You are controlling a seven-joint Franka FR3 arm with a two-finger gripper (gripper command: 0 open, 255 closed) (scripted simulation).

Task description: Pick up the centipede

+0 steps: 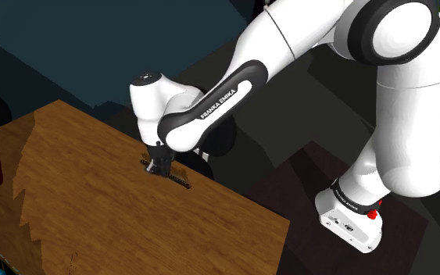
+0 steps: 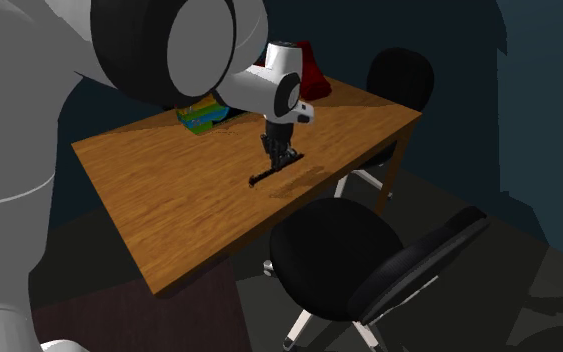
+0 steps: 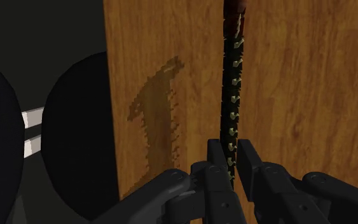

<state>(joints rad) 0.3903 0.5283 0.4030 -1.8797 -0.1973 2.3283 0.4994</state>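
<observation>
Jaws are pinching the centipede (image 3: 233, 83) from both sides, the two black fingers of the gripper (image 3: 231, 151) pressing close against its near end in the wrist view. From there the long, thin body is stretching away in a straight line, dark and segmented, with rows of small pale legs along it and a reddish tint at the far tip. The shoulder view is showing the gripper (image 1: 160, 164) pointing down at the table (image 1: 93, 203), with the centipede (image 1: 180, 178) appearing as a short dark strip at the fingers, near the table edge that is facing the stand. Whether it is resting on the wood or just clear of it cannot be told. The second exterior view is giving the gripper (image 2: 281, 153) from another side, and the centipede (image 2: 269, 175) is reading as a slim black bar slanting across the middle of the table (image 2: 159, 210). The tabletop is showing a warm brown wood grain, and in the wrist view a jagged darker shadow (image 3: 155, 121) is lying beside the centipede. A red object (image 2: 309, 70) and a green, blue and yellow stack (image 2: 204, 113) are sitting along the far side of the table in the second exterior view. A black padded office chair (image 2: 349, 250) with a rounded seat is standing at the near edge, and a second black chair (image 2: 399, 80) is standing beyond the far corner.
</observation>
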